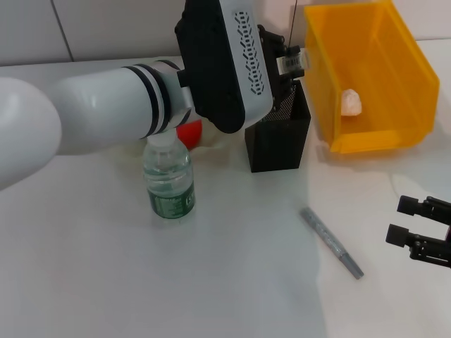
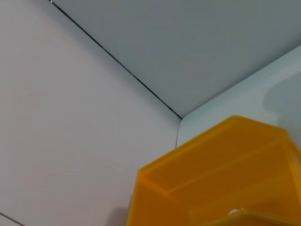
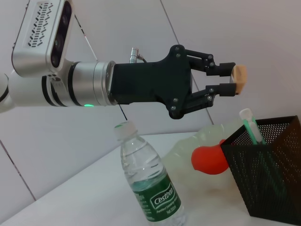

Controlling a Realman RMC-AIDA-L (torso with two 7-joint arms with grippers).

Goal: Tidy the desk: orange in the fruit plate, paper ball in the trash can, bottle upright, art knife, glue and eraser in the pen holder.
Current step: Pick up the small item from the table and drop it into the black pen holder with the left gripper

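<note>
Above the pen holder (image 3: 270,169), left gripper (image 3: 230,80) jaws pinch the eraser (image 3: 240,79).

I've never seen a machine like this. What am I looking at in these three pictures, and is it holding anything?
It is a two-armed robot tidying a desk. One picture looks down from its head; the other two come from cameras on its wrists. The left gripper hovers above the black mesh pen holder, pinching a small tan eraser. The right gripper waits open at the table's right edge. On the table stand a water bottle and a yellow bin holding a paper ball. A grey art knife lies flat, and an orange sits left of the holder.
</note>
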